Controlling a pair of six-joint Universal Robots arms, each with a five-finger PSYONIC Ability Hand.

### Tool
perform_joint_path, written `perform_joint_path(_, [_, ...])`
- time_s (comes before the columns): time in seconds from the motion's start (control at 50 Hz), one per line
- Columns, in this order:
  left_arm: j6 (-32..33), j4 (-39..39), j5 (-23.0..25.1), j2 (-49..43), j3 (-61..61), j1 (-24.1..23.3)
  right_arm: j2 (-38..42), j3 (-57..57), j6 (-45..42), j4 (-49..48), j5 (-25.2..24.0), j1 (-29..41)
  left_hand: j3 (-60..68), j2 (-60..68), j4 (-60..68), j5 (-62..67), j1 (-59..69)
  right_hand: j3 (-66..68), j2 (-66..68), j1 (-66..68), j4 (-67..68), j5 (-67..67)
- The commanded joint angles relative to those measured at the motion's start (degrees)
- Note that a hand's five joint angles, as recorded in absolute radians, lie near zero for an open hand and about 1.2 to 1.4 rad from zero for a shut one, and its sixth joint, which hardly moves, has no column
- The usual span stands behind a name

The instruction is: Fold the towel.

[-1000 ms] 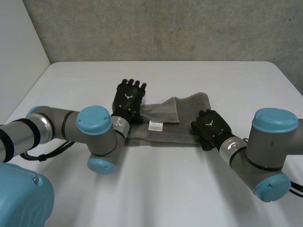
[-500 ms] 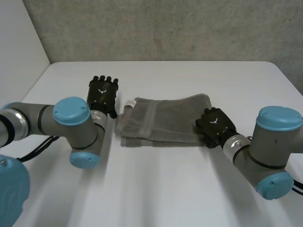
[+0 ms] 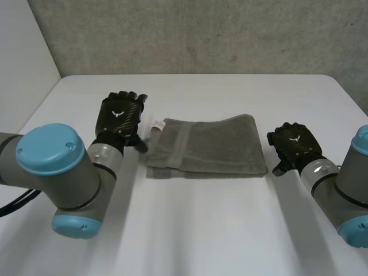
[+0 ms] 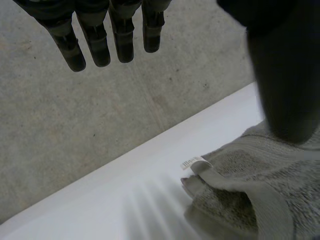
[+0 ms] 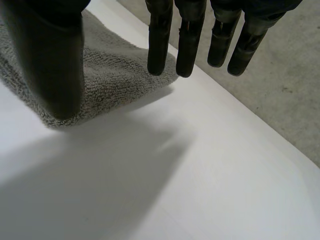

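Towel (image 3: pixel 207 148) lies folded into a long grey strip in the middle of the table (image 3: pixel 195 230). Its long axis runs side to side, parallel to the near edge, and the end with the white label (image 3: pixel 157 126) points toward the table's left edge. The left hand (image 3: pixel 119 117) is just beside that end, fingers straight, slightly spread and empty; I cannot tell whether its thumb touches the cloth. The right hand (image 3: pixel 293 142) is just off the opposite end, fingers likewise straight, holding nothing. In each wrist view the thumb covers part of the towel.
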Motion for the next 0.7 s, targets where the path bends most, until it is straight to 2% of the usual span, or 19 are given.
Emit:
perform_joint_path(0.02, [-3.7, -2.9, 0.5, 2.4, -4.3, 0.1, 1.6, -0.5, 8.6, -1.6, -1.8, -0.1, -2.8, 1.3, -3.2, 0.8, 0.6, -2.3, 4.1, 3.4, -3.8, 2.8])
perform_joint_path(0.06, [-5.9, -5.1, 1.8, 2.7, -4.7, 0.1, 2.3, -0.8, 10.4, -1.6, -2.9, 0.0, -2.8, 2.0, -3.2, 1.4, 1.3, -2.3, 4.4, 3.8, -3.8, 3.2])
perform_joint_path(0.1, [-8.0, -7.7, 3.8, 2.8, -4.7, 0.1, 3.1, -1.0, 12.3, -1.6, -4.3, 0.1, -2.8, 7.0, -3.2, 6.5, 6.3, -2.3, 4.9, 4.3, -3.8, 3.7])
perform_joint_path(0.12, [-10.0, -10.0, 6.4, 2.8, -4.6, 0.2, 3.7, -1.3, 13.9, -1.6, -5.4, 0.2, -2.8, 12.5, -3.2, 12.0, 11.8, -2.3, 5.4, 4.8, -3.8, 4.2])
perform_joint_path(0.14, [-10.0, -10.0, 6.4, 2.8, -4.6, 0.2, 4.4, -1.6, 14.9, -1.5, -6.2, 0.4, -2.8, 12.6, -3.2, 12.0, 11.9, -2.3, 5.6, 4.9, -3.8, 4.4])
perform_joint_path(0.18, [-12.2, -12.7, 11.6, 2.8, -4.3, 0.8, 5.3, -2.0, 15.5, -1.5, -6.4, 0.5, -2.8, 38.2, -3.2, 37.6, 37.4, -2.3, 5.6, 5.0, -3.8, 4.4])
perform_joint_path(0.26, [-12.5, -13.5, 14.7, 2.8, -4.8, 2.9, 7.0, -3.5, 16.1, -0.9, -6.1, 0.6, -2.8, 44.1, -3.2, 43.5, 43.3, -2.3, 5.6, 5.0, -3.8, 4.4])
perform_joint_path(0.32, [-12.5, -13.6, 15.5, 2.7, -5.6, 5.0, 8.2, -4.2, 15.6, -0.6, -5.7, 0.6, -2.8, 39.7, -3.2, 39.1, 38.9, -2.3, 3.9, 3.3, -3.8, 2.7])
perform_joint_path(0.34, [-12.5, -13.8, 15.3, 2.7, -5.7, 5.8, 8.5, -4.4, 15.6, -0.6, -5.6, 0.6, -2.8, 27.2, -3.2, 26.6, 26.5, -2.3, 3.8, 3.1, -3.8, 2.5])
perform_joint_path(0.36, [-12.5, -13.8, 15.3, 2.7, -5.7, 5.8, 8.8, -4.4, 15.4, -0.6, -5.6, 0.6, -2.8, 27.1, -3.2, 26.5, 26.3, -2.3, 3.8, 3.1, -3.8, 2.5])
perform_joint_path(0.38, [-12.6, -13.9, 15.2, 2.7, -5.9, 6.5, 8.8, -4.4, 15.4, -0.6, -5.6, 0.6, -2.8, 15.4, -3.2, 14.8, 14.7, -2.3, 3.8, 3.1, -3.8, 2.5])
perform_joint_path(0.4, [-12.6, -13.9, 15.1, 2.6, -6.2, 7.3, 9.0, -4.4, 15.4, -0.7, -5.6, 0.6, -2.8, 9.5, -3.2, 8.9, 8.7, -2.3, 4.1, 3.4, -3.8, 2.8])
perform_joint_path(0.42, [-12.6, -13.9, 15.1, 2.6, -6.2, 7.4, 9.1, -4.5, 15.2, -0.8, -5.6, 0.6, -2.8, 9.4, -3.2, 8.8, 8.7, -2.3, 4.9, 4.3, -3.8, 3.7])
perform_joint_path(0.46, [-12.7, -13.9, 15.2, 2.6, -6.6, 8.8, 9.2, -4.5, 15.0, -0.9, -5.6, 0.6, -2.8, -2.8, -3.2, -3.4, -3.6, -2.3, 6.3, 5.6, -3.8, 5.0])
perform_joint_path(0.48, [-12.7, -13.9, 15.2, 2.6, -6.6, 8.8, 9.2, -4.5, 15.0, -0.9, -5.6, 0.6, -2.8, -2.9, -3.2, -3.4, -3.6, -2.3, 6.3, 5.6, -3.8, 5.0])
perform_joint_path(0.52, [-12.6, -13.9, 15.2, 2.4, -6.7, 9.2, 9.3, -4.4, 14.9, -1.2, -5.4, 0.5, -2.8, -4.2, -3.2, -4.8, -5.0, -2.3, 15.5, 14.8, -3.8, 14.2])
perform_joint_path(0.54, [-12.6, -13.9, 15.2, 2.4, -6.7, 9.2, 9.3, -4.4, 14.9, -1.2, -5.4, 0.5, -2.8, -4.2, -3.2, -4.8, -5.0, -2.3, 15.5, 14.9, -3.8, 14.3])
perform_joint_path(0.58, [-12.6, -13.9, 15.2, 2.4, -6.8, 9.2, 9.2, -4.2, 15.0, -1.3, -4.6, 0.1, -2.8, -4.2, -3.2, -4.8, -5.0, -2.3, 26.8, 26.1, -3.8, 25.5])
perform_joint_path(0.7, [-12.6, -13.8, 15.1, 2.6, -6.9, 9.0, 8.1, -3.3, 14.9, -1.4, -3.6, -1.2, -2.8, -4.2, -3.2, -4.8, -5.0, -2.3, 41.6, 40.9, -3.8, 40.4])
